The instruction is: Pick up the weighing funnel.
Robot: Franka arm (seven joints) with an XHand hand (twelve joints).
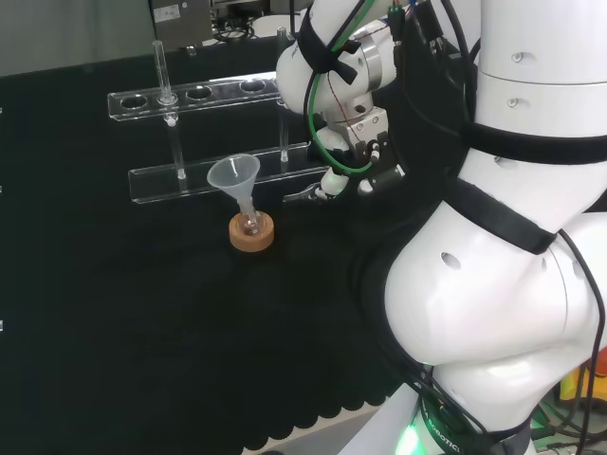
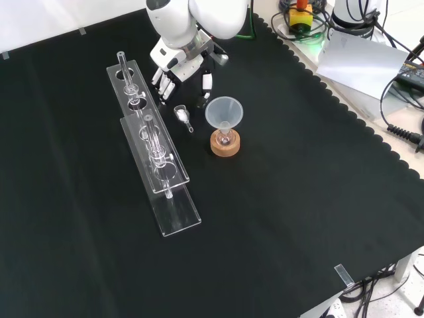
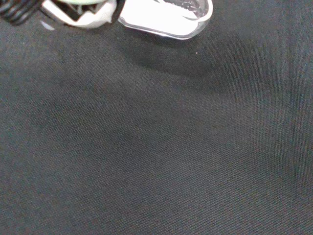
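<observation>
open and empty, the black-and-white robot hand [image 2: 177, 59] hung near the small clear scoop-like weighing funnel [image 2: 182, 115] lying just beside the big clear cone-shaped funnel [image 2: 224, 112]; a skewed closing might have skidded it into that funnel.

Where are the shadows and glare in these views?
Wrist view: soft shadow on the cloth beside the weighing funnel, whose white inside looks washed out. Head view: bright sheen on the arm. Front view: even light, faint glints on the rack.
</observation>
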